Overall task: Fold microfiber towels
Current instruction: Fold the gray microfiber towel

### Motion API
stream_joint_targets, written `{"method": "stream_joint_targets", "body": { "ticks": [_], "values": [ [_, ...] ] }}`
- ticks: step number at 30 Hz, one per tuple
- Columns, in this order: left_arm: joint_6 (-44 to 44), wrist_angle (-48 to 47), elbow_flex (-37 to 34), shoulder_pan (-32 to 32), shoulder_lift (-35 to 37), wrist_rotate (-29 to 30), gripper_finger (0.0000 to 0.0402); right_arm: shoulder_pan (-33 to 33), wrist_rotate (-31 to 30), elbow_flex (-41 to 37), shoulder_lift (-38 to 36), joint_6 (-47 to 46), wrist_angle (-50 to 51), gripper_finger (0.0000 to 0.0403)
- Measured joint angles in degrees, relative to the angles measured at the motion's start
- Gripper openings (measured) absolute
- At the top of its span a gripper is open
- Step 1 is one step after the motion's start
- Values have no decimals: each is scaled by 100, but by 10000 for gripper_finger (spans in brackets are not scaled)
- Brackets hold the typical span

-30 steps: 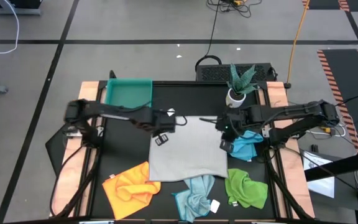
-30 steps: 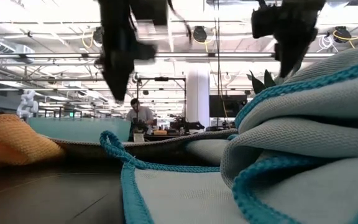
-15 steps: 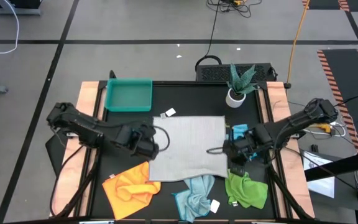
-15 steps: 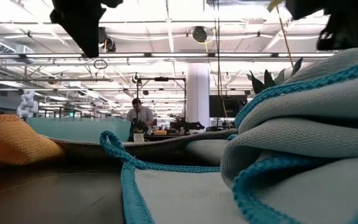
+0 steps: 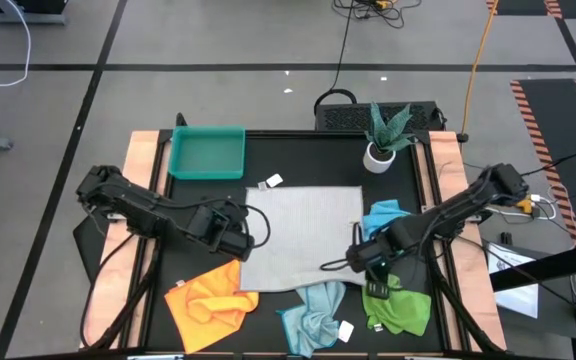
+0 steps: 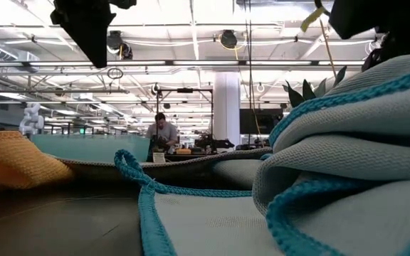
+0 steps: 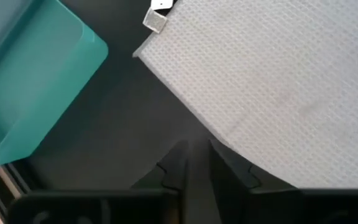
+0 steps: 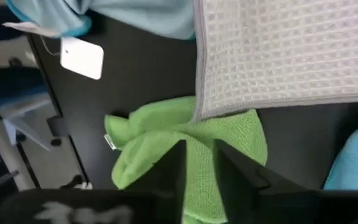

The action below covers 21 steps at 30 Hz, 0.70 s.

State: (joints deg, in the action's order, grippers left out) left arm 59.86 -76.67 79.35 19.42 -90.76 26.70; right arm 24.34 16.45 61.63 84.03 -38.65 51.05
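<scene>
- Standing by the rig right now and honestly it looks like the folding has barely started.
- The white-grey towel (image 5: 303,237) is spread flat in the middle of the black table (image 5: 298,160), no crease or fold in it that I can see, its little white tag (image 5: 273,182) sticking out at the far corner.
- The left gripper (image 7: 194,163) sits raised at that towel's left edge, fingers nearly together with just a thin gap, and nothing between them as far as its wrist camera shows.
- The right gripper (image 8: 201,155) is a little way above the towel's near right corner, right where it meets the green towel (image 5: 396,305). Fingers a narrow way apart, no cloth pinched that I can make out.
- My guess is both are lining up to take an edge or corner for the first fold, but that's only a guess.
- Everything else is a crumpled heap: yellow-orange towel (image 5: 208,295) at the near left, pale blue towel (image 5: 313,310) at the near middle, green one at the near right, bright blue towel (image 5: 386,225) bunched just beside the flat one's right edge.
- The teal tray (image 5: 207,153) at the far left has nothing in it, and a potted plant (image 5: 383,135) stands at the far right.
- So: zero of five folded, one laid out ready, four not even flattened. Pretty much all of it is left.
</scene>
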Motion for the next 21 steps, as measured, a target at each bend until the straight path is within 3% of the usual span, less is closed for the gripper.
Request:
{"method": "stream_joint_targets", "body": {
  "ticks": [6,10,21],
  "values": [
    [-241,36,0,-8,0,-2,4,9,-157,-2,295,315,-569,156],
    [-262,34,0,-19,0,-92,16,15,-295,-2,411,374,-970,168],
    [-262,49,0,-26,0,-409,57,106,-313,-2,726,445,-926,167]
  ]
}}
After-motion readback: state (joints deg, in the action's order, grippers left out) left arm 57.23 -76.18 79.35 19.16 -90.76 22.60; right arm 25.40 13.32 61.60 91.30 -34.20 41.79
